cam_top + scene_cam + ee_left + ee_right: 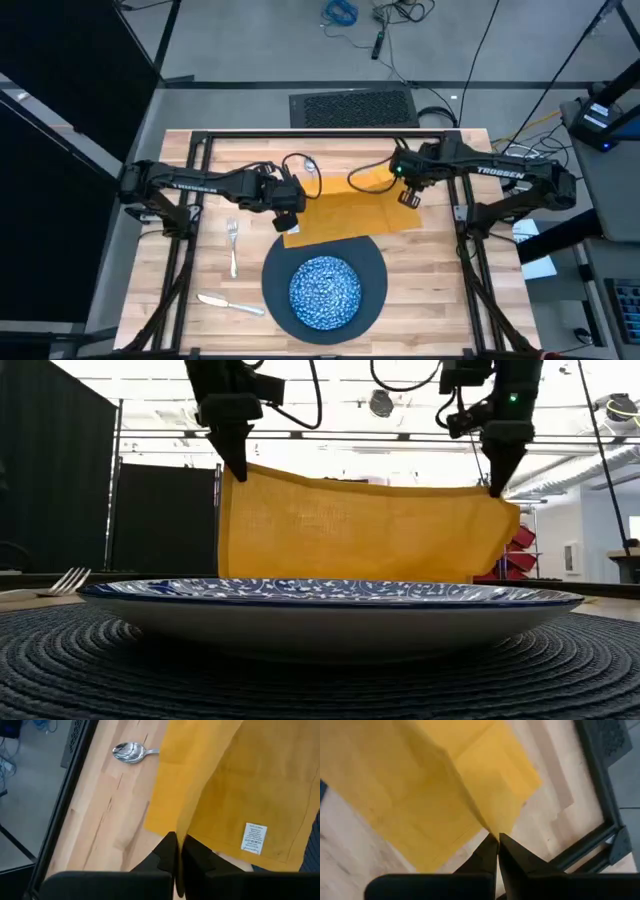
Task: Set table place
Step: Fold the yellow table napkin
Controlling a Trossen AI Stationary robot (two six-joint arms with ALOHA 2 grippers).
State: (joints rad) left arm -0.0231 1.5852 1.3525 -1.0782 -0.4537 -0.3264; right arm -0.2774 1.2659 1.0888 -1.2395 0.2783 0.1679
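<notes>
The mustard-yellow napkin [350,215] hangs spread between my two grippers above the middle of the table [440,280]. My left gripper [287,222] is shut on its left top corner, my right gripper [408,196] on its right top corner. The blue-and-white speckled plate [325,290] sits on the dark round placemat [372,260] near the front edge. A fork [232,245] and a knife [228,303] lie left of the plate. The spoon [129,752] lies on the wood beyond the napkin. My left gripper pinches the napkin's upper left corner [240,472] between its two fingers, coming from above and pointing down. The cloth hangs below the fingers, lifted. My right gripper pinches the upper right corner [492,492] from above, pointing down. The top edge runs taut between the two holds.
A black metal frame [310,134] runs along the table's far edge and sides. A dark mat [352,105] lies on the floor behind the table. Bare wood shows right of the plate.
</notes>
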